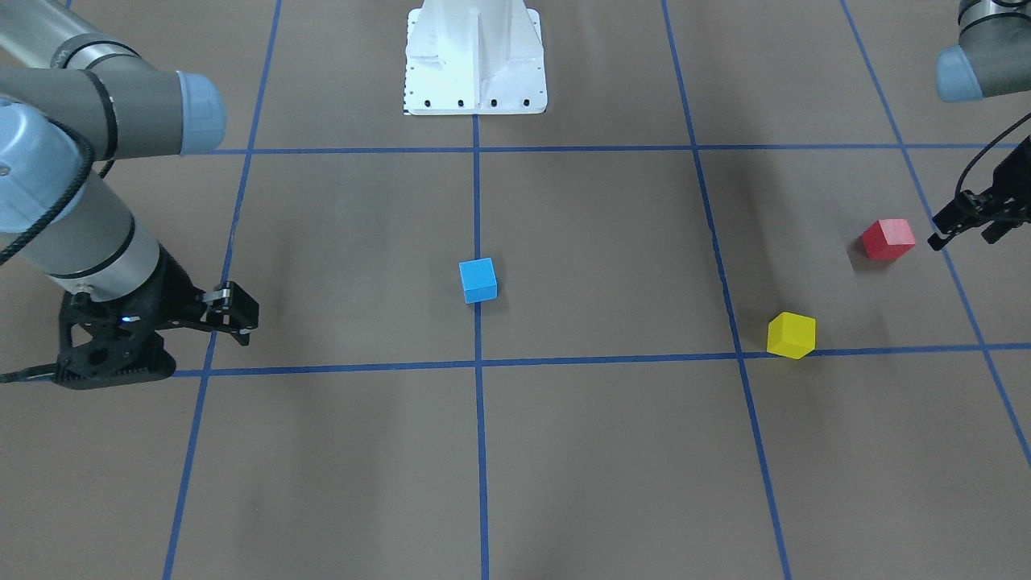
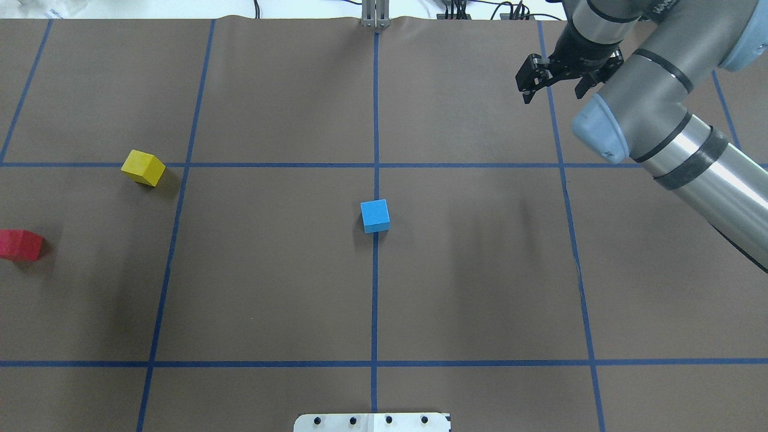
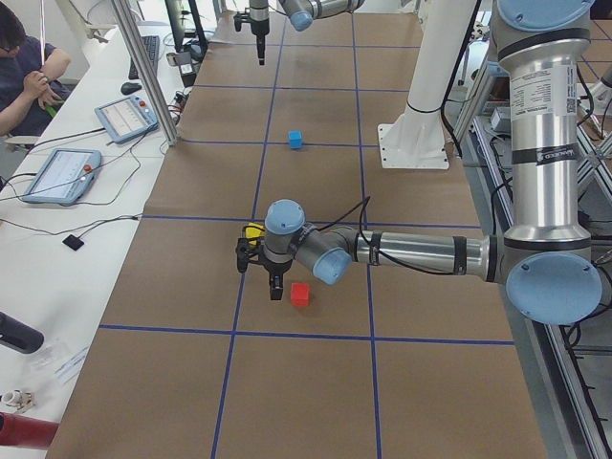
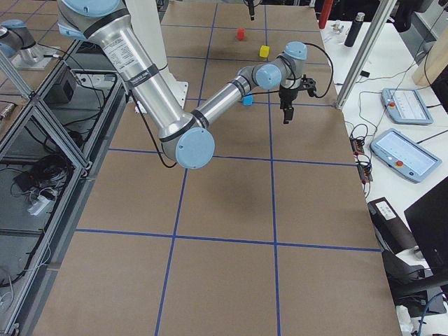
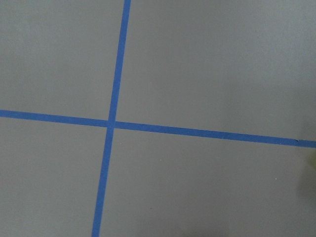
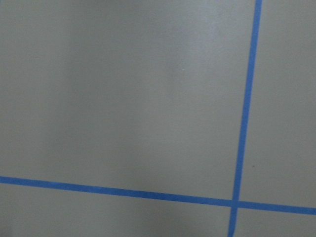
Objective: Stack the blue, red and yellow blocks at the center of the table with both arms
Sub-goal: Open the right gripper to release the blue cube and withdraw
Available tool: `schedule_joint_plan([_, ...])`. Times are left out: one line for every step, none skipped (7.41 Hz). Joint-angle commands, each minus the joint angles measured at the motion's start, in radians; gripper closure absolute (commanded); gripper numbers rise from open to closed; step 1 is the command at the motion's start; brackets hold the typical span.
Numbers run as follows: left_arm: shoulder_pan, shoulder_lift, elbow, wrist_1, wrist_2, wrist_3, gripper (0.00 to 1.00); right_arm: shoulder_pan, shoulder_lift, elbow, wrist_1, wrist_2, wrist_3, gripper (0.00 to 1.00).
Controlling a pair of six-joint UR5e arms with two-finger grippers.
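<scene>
The blue block (image 1: 478, 280) stands on the centre tape line, also in the overhead view (image 2: 375, 216). The red block (image 1: 888, 239) (image 2: 18, 245) and the yellow block (image 1: 791, 335) (image 2: 143, 167) stand on the robot's left side. My left gripper (image 1: 962, 234) hovers open and empty just beside the red block, as the left side view shows (image 3: 273, 277). My right gripper (image 1: 238, 314) (image 2: 552, 90) is open and empty, far from all blocks on the right side. Both wrist views show only table and tape.
The white robot base (image 1: 475, 56) stands at the table's edge on the centre line. Blue tape lines (image 2: 375, 300) divide the brown table into squares. Tablets and cables lie on a side bench (image 3: 67, 172).
</scene>
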Motion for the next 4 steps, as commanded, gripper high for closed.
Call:
schedule_joint_plan([0.056,0.042,0.004,-0.067,0.013,-0.019,0.00,0.024,-0.034,-0.002,0.007,0.005,-0.047,0.01])
schedule_joint_plan([0.088,0.046,0.003,-0.079,0.025,-0.045,0.00,0.025,-0.035,-0.004,0.007,0.004,-0.055,0.01])
schedule_joint_plan([0.148,0.049,0.003,-0.114,0.091,-0.095,0.00,0.027,-0.042,-0.004,0.007,0.004,-0.057,0.01])
schedule_joint_plan([0.180,0.050,0.009,-0.125,0.113,-0.106,0.00,0.028,-0.042,-0.004,0.007,0.004,-0.055,0.00])
